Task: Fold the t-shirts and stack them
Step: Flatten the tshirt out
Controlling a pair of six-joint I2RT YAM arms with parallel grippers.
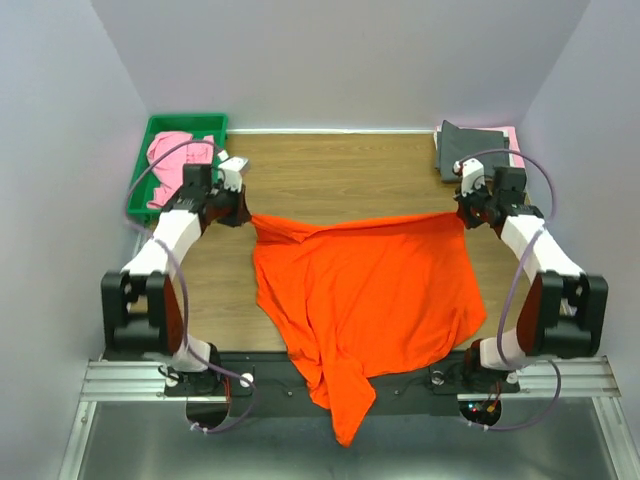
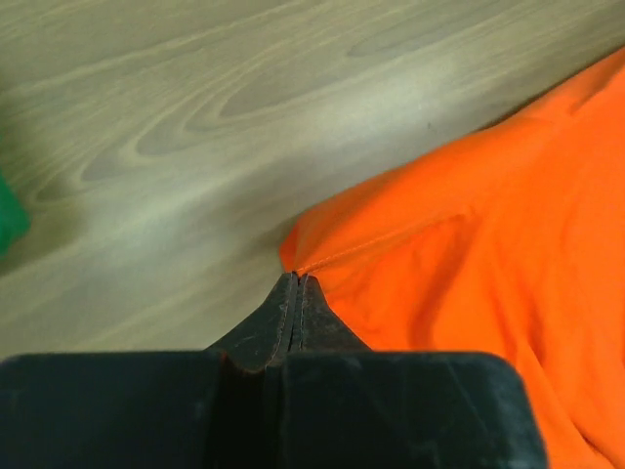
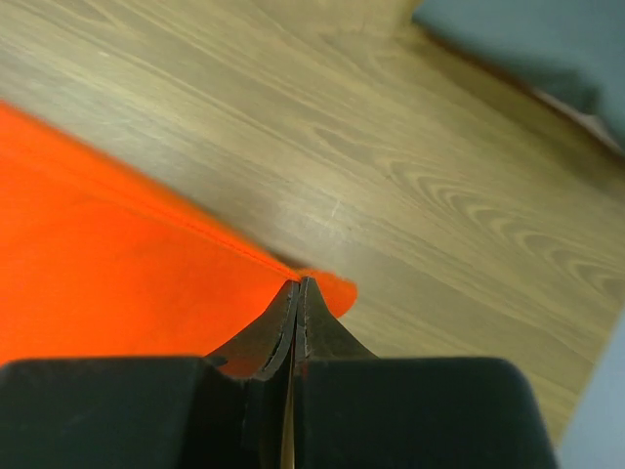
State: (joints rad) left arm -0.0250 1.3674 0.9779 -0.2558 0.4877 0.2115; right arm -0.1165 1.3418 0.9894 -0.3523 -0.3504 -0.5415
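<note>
Here, the left gripper [image 1: 248, 215] and right gripper [image 1: 463, 213] each clench a top corner of the orange shirt [image 1: 365, 290], its taut edge spanning mid-frame between them, the body draping toward the bottom, over the table [image 1: 330, 170] edge.

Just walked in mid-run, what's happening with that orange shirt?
Both arms hold the orange t-shirt by its far edge. The left gripper is shut on one corner and the right gripper on the other. The cloth is stretched between them over the wooden table, and its near end hangs past the front edge. It is not folded yet. A pink shirt sits in the green tray far left, and a dark grey shirt lies far right.
</note>
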